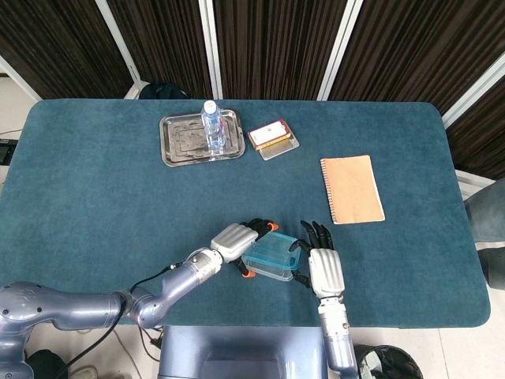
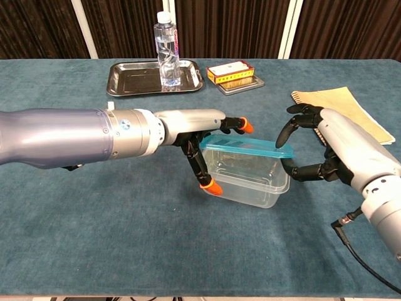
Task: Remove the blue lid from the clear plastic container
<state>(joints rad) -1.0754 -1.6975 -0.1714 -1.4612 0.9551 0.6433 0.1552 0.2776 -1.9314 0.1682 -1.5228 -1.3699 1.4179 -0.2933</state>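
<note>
Blue lid (image 2: 245, 145): sits tilted on top of the clear plastic container (image 2: 245, 179), near the front middle of the surface (image 1: 118, 197); its front edge is raised off the container's rim.
Clear plastic container: rests on the surface between the two hands, apparently empty.
Left hand (image 2: 203, 138): fingers spread around the container's left end, one orange tip at the lid's far corner, another low against the wall; it braces, not clamps.
Right hand (image 2: 313, 147): fingers apart and curved at the right end, tips at the lid's edge and the wall below.
Step in hand: judged to be freeing the lid.
How to do it well: hold the body down with one hand, peel one corner upward first, then lift straight so the light container does not tip or slide.
</note>
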